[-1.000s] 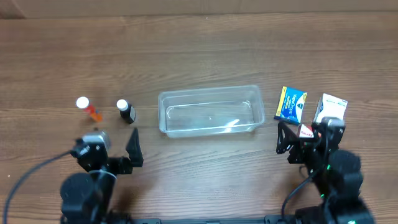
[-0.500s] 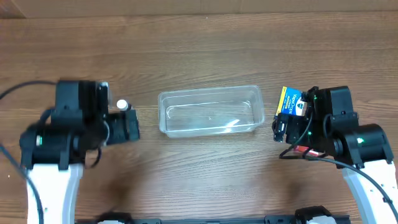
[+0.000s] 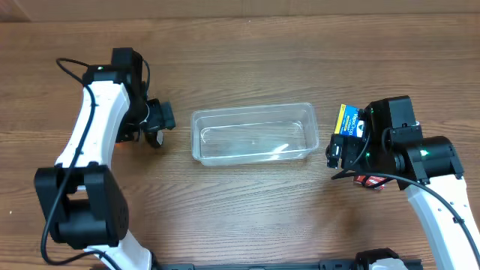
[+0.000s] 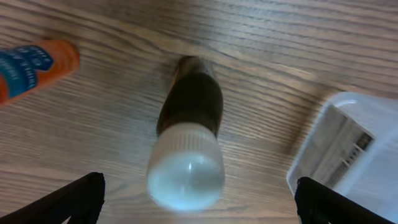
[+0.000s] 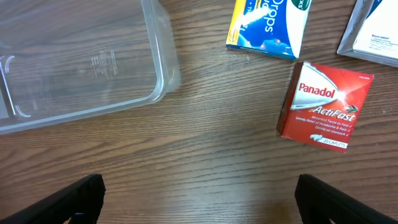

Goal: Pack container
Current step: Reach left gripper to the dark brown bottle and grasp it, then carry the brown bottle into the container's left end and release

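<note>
- You have a brown wood-grain table [image 3: 247, 52] with a clear rectangular plastic container [image 3: 253, 111] at centre frame.
- Left of it: dark bottle with a white cap [image 4: 189, 143], orange tube [image 4: 34, 62].
- Right of it: red Panadol box [image 5: 326, 106], blue-and-yellow box [image 5: 267, 25], white box [image 5: 373, 31].

1. The container [image 3: 253, 135] sits in the middle of the table [image 3: 247, 60].
2. The bottle [image 4: 189, 149] stands at 9 o'clock from the container, near it but not touching.
3. In the left wrist view, the tube [image 4: 34, 65] lies at 10 o'clock from the bottle, apart from it.
4. The drops box [image 3: 349, 124] lies at 3 o'clock from the container, just beside it.
5. The Panadol box [image 5: 326, 106] lies at 5 o'clock from the drops box, near it.
6. A third box [image 5: 373, 31] lies at 3 o'clock from the drops box and at 1 o'clock from the Panadol box.
</note>
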Available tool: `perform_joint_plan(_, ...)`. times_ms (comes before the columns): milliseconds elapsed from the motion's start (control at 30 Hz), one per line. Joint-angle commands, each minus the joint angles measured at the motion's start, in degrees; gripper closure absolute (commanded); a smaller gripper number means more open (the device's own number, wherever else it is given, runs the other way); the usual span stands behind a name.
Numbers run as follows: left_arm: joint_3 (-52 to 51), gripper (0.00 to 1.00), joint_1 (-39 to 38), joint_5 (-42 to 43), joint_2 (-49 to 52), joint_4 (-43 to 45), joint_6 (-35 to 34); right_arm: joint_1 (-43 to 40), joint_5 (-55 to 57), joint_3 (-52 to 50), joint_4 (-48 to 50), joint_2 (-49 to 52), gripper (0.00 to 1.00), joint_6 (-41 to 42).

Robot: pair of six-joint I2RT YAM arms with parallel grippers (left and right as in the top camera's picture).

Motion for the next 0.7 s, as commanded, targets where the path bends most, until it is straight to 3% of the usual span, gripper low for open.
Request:
perform_joint_plan(0,1.27,0.25,0.24,-0.26,2.29,0.90,1.77,-0.28,0.52,1.55,0.31,-0.20,0.00,-0.15)
perform_joint_plan(67,1.27,0.47,0.24,-2.01,2.29,1.68,4.15,-0.28,0.52,1.55,0.28,-0.20,0.00,-0.15)
perform_joint_plan(200,1.27,0.58,0.24,-3.87,2.29,1.18,4.17,-0.28,0.52,1.55,0.28,-0.20,0.00,-0.15)
perform_joint_plan(367,5.64,0.89,-0.46,-3.58,1.84,-3.50,4.11,-0.28,0.52,1.55,0.28,-0.20,0.00,-0.15)
perform_joint_plan(500,18.82,0.94,-5.90,1.31,-3.96,-10.80,3.65,-0.28,0.52,1.55,0.28,-0.20,0.00,-0.15)
perform_joint_plan(667,22.03,0.96,-17.42,3.26,-11.30,-12.24,-1.95,-0.28,0.52,1.55,0.33,-0.20,0.00,-0.15)
